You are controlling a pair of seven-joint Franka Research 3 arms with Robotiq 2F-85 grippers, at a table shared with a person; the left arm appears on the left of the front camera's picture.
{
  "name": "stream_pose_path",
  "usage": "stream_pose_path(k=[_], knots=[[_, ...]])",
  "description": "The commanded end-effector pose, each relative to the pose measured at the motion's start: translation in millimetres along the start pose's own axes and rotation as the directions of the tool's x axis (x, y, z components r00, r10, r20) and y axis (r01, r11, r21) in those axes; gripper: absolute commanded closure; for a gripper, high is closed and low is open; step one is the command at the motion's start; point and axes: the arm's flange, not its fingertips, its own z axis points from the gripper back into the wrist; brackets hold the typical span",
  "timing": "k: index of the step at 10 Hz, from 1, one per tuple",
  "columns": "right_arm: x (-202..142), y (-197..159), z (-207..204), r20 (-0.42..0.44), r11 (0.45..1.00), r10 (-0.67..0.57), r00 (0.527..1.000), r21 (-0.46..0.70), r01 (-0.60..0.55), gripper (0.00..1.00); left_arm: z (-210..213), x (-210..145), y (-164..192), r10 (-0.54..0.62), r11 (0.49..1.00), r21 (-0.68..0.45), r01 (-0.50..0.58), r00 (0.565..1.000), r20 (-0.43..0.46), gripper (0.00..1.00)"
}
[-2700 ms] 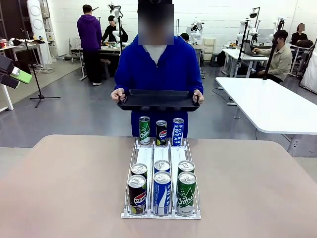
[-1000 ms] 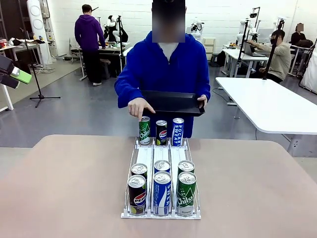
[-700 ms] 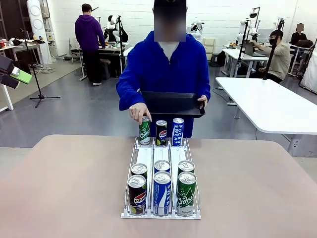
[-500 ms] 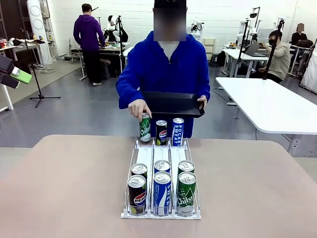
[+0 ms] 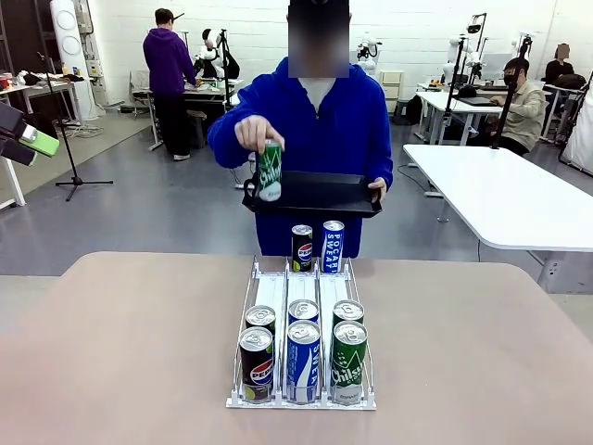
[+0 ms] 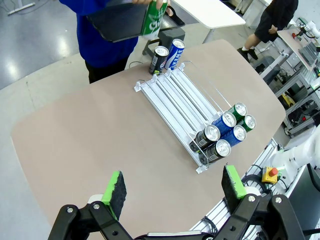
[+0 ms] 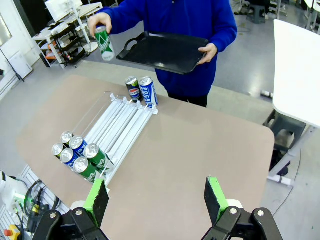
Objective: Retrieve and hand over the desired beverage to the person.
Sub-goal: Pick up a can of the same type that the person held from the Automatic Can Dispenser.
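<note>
The person [image 5: 310, 130] in a royal-blue hoodie stands at the far side, one hand holding a black tray [image 5: 320, 195] and the other lifting a green can [image 5: 270, 171] above it. That green can [image 6: 154, 16] [image 7: 104, 44] also shows in both wrist views. A white rack [image 5: 304, 289] on the table holds a black Pepsi can [image 5: 302, 247] and a blue Pocari can [image 5: 333, 246] at its far end, and several cans at its near end. My left gripper [image 6: 175, 189] is open, high over the table's near side. My right gripper [image 7: 157, 199] is open too, with nothing between its fingers.
The tan table [image 5: 130, 343] has bare surface on both sides of the rack. A white table [image 5: 505, 190] stands to the right behind. Other people work at benches farther back.
The person let go of the tray with one hand, gripped the green can at the rack's far left end and lifted it up over the tray. Both grippers stayed still.
</note>
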Motion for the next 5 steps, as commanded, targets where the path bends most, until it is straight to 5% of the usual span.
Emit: stream_pose_path(k=[1,5], knots=[[-0.7,0.7,-1.1,0.005,1.000,0.004,1.000,0.011,-0.004,0.00,2.4,-0.5,0.0,-0.010,1.000,-0.013,0.010,1.000,0.004,0.00],[-0.7,0.7,-1.1,0.005,1.000,0.004,1.000,0.011,-0.004,0.00,2.4,-0.5,0.0,-0.010,1.000,-0.013,0.010,1.000,0.004,0.00]])
